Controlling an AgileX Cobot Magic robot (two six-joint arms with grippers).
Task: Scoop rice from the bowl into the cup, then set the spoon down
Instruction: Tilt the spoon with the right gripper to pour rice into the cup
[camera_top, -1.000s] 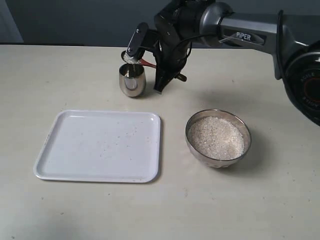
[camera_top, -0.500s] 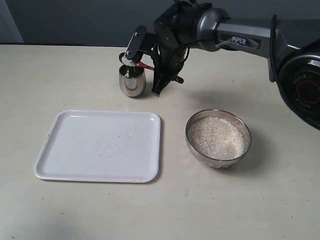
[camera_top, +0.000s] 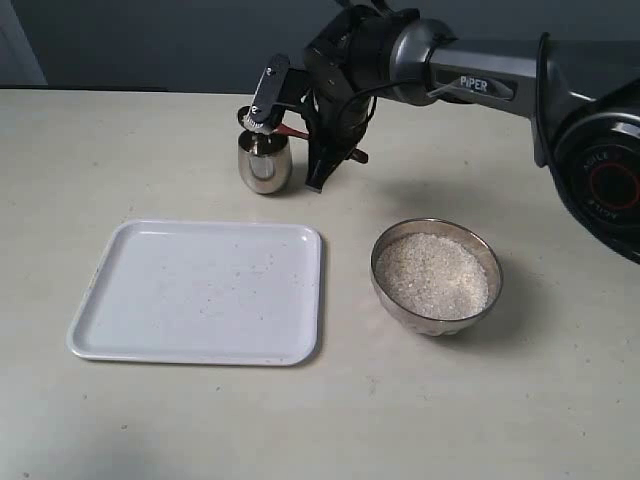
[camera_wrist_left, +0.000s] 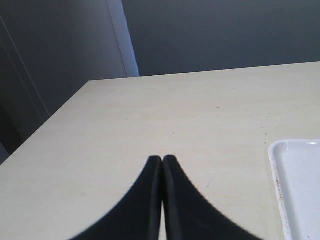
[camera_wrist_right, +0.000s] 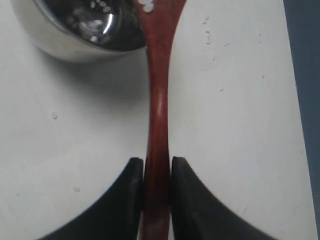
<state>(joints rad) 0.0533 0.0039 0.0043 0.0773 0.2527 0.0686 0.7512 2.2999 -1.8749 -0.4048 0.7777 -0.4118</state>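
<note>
The small steel cup (camera_top: 264, 160) stands at the back of the table, and a few grains of rice (camera_wrist_right: 93, 22) show inside the cup (camera_wrist_right: 75, 35). My right gripper (camera_top: 316, 135) is beside it, shut on the handle of the reddish-brown wooden spoon (camera_top: 293, 130). In the right wrist view the fingers of the gripper (camera_wrist_right: 157, 167) clamp the spoon (camera_wrist_right: 157, 110), whose head reaches over the cup's rim with some grains on it. The wide steel bowl (camera_top: 384, 250) holds a heap of rice (camera_top: 432, 272) at the front right. My left gripper (camera_wrist_left: 162, 159) is shut on nothing, above bare table.
A white tray (camera_top: 200, 290) lies front left of the cup, and its corner (camera_wrist_left: 295, 175) shows in the left wrist view. Loose grains (camera_wrist_right: 215, 45) are scattered on the table (camera_top: 560, 400) beside the cup. The right arm (camera_top: 480, 70) spans the back right.
The right arm has shifted slightly to the left while holding the spoon over the cup. Bowl, cup and tray have not moved.
</note>
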